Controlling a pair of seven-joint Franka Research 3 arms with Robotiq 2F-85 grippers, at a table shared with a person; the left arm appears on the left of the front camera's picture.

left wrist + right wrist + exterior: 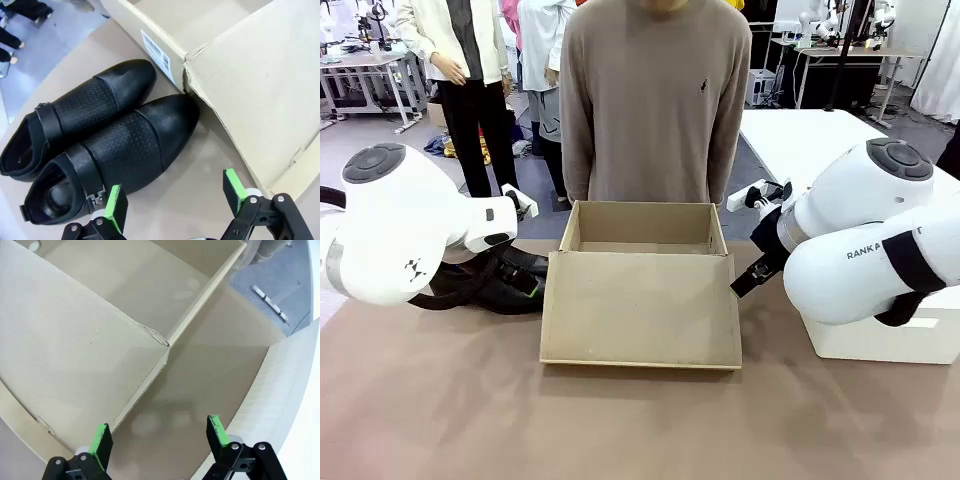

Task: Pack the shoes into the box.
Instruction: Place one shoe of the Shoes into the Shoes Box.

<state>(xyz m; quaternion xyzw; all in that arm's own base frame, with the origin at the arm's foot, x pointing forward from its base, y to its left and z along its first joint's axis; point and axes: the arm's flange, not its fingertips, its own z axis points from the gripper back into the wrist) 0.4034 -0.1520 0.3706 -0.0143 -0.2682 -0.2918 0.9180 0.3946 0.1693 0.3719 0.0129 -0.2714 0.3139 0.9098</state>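
Note:
The tan cardboard box [642, 240] stands open at the table's middle, its flap lid [640, 310] folded down flat toward me. Two glossy black strapped shoes [100, 145] lie side by side left of the box, toes against its side wall; in the front view the shoes [505, 282] peek out under my left arm. My left gripper [175, 202] hovers open above the near side of the nearer shoe's front half, holding nothing. My right gripper [157, 437] is open over bare table at the lid's right edge, beside the box [150, 290].
A person in a beige sweater [655, 100] stands right behind the box at the far edge. A big white block [890, 335] sits on the table at the right, under my right arm; its side [280, 390] is close to the right gripper.

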